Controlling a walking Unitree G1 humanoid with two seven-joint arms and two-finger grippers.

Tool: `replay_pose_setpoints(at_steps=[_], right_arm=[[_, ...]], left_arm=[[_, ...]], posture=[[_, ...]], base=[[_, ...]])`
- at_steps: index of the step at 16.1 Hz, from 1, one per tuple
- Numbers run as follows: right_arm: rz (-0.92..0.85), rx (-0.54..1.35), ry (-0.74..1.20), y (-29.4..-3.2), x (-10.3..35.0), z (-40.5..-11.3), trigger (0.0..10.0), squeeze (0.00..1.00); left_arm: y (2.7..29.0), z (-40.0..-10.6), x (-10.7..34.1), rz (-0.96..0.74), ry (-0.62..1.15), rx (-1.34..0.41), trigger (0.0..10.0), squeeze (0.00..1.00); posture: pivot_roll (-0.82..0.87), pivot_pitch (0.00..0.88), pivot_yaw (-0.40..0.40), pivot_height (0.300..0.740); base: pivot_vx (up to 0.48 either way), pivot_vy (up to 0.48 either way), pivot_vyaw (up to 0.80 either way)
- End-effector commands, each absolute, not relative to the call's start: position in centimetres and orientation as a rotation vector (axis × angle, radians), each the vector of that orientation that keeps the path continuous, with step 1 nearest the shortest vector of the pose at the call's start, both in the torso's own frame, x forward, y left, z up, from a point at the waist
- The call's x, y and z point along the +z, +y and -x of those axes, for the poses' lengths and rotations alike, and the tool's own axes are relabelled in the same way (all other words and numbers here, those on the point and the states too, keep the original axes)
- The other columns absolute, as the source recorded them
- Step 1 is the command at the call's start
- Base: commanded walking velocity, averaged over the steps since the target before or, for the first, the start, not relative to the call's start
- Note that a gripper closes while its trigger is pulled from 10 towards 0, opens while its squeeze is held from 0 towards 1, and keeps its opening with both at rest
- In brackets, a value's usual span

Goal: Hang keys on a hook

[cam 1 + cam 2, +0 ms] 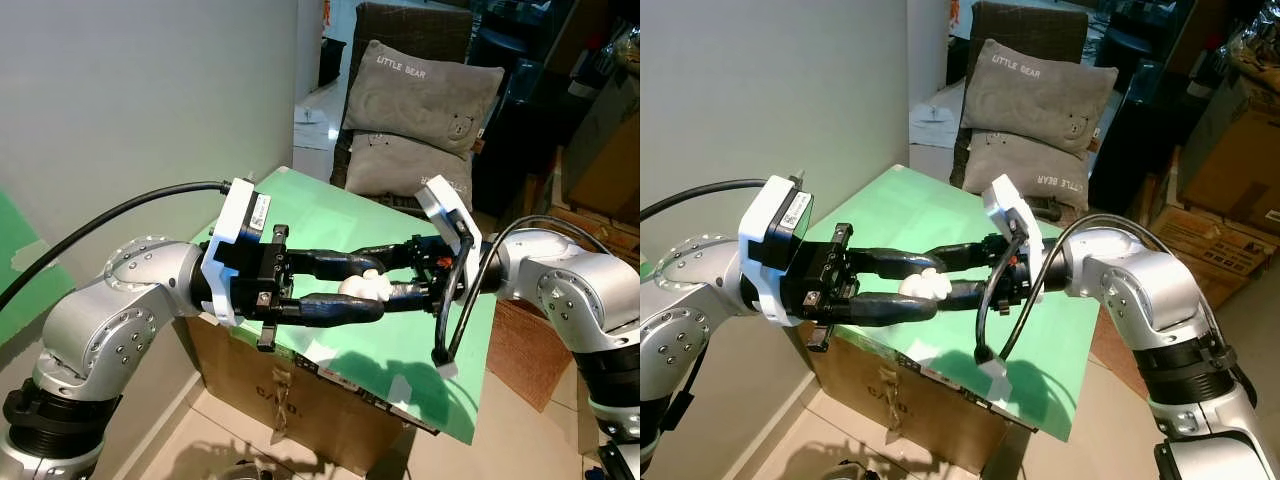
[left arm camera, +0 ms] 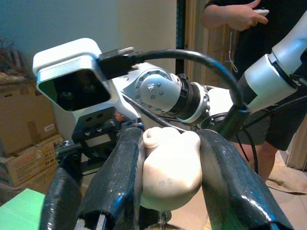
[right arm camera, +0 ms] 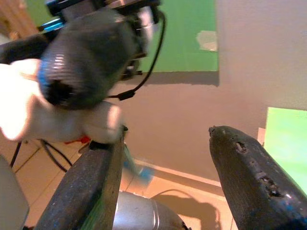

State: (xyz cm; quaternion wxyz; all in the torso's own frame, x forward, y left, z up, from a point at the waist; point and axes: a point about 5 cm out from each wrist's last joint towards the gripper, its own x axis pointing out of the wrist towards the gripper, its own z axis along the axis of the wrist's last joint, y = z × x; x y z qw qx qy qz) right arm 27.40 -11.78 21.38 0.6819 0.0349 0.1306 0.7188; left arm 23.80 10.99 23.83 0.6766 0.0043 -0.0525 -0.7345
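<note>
A white, rounded keychain figure (image 1: 362,285) is clamped between the two black fingers of my left gripper (image 1: 374,287), above the green tabletop (image 1: 330,215). In the left wrist view the figure (image 2: 169,167) sits squeezed between both fingers, with a small metal ring (image 2: 163,218) just below it. My right gripper (image 1: 396,276) faces the left one, fingertip to fingertip, and its fingers overlap the figure from the other side. In the right wrist view the right gripper (image 3: 163,139) is open, with the figure (image 3: 29,110) against one finger's outer side.
The green sheet covers a cardboard box (image 1: 300,410) beside a pale wall (image 1: 120,90). A chair with two grey pillows (image 1: 420,90) stands behind it, and cardboard boxes (image 1: 600,150) lie to the right. A person (image 2: 249,28) stands beyond the arms.
</note>
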Motion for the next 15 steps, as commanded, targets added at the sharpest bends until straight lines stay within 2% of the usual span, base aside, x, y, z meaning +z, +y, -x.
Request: replay_pose_setpoints(at_steps=[1, 14, 15], right_arm=[[-0.066, 1.653, 0.289, -11.6, 21.6, -26.9, 10.0, 0.0], [-0.078, 1.671, 0.328, -11.4, 20.7, -26.1, 10.0, 0.0], [-0.084, 1.662, 0.336, -11.4, 20.6, -26.2, 0.0, 0.0]], left_arm=[[10.7, -23.7, 23.6, -0.027, -0.106, -1.658, 0.0, 0.0], [10.7, -24.4, 23.2, -0.02, -0.087, -1.653, 0.0, 0.0], [10.7, -24.4, 23.2, -0.02, -0.088, -1.654, 0.0, 0.0]], posture=[[0.06, 0.0, -0.043, 0.74], [0.05, 0.0, -0.04, 0.74], [0.05, 0.0, -0.041, 0.74]], base=[[0.0, 0.0, 0.0], [0.0, 0.0, 0.0], [0.0, 0.0, 0.0]])
